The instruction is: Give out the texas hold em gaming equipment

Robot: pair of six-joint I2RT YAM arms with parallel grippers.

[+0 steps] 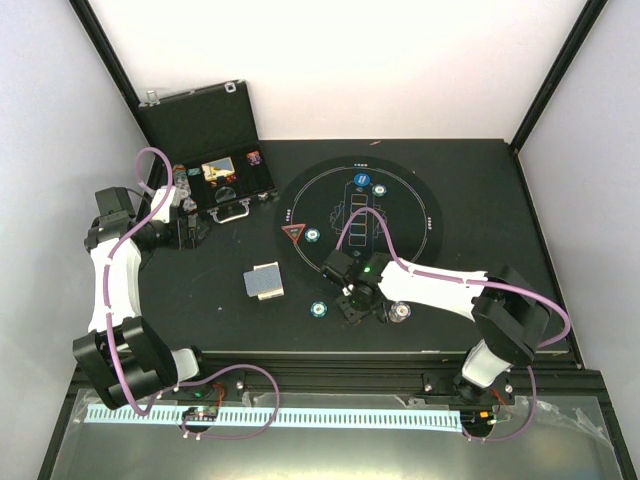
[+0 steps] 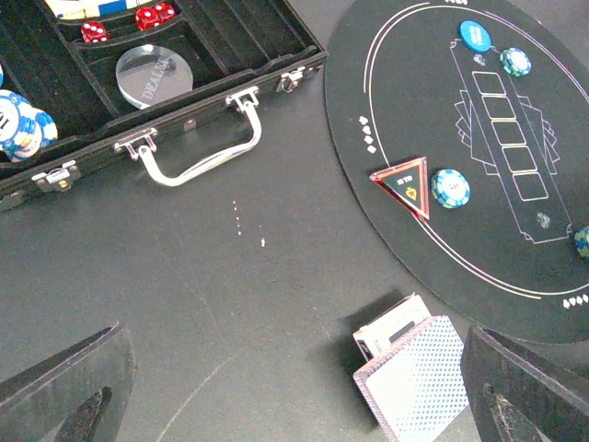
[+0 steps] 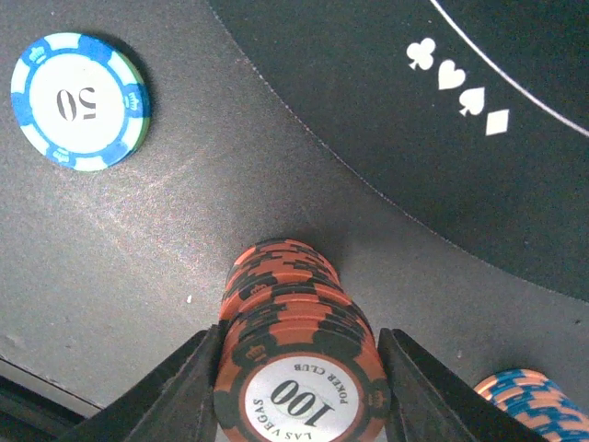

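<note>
1. Right claw (image 3: 299, 336) is closed against both sides of an orange stack (image 3: 287, 276) of chips, which stands on bare table (image 3: 166, 239) just off the mat (image 3: 414, 138) rim
2. A blue 50 chip (image 3: 81, 101) lies well apart, open table between; a second stack (image 3: 529, 401) sits near the other side
3. Left claw (image 2: 294, 368) gapes wide over bare table, between case (image 2: 212, 55) and cards (image 2: 414, 387)
4. Triangle (image 2: 405, 182) lies just inside the mat rim, a teal chip (image 2: 451, 188) just beside it
</note>
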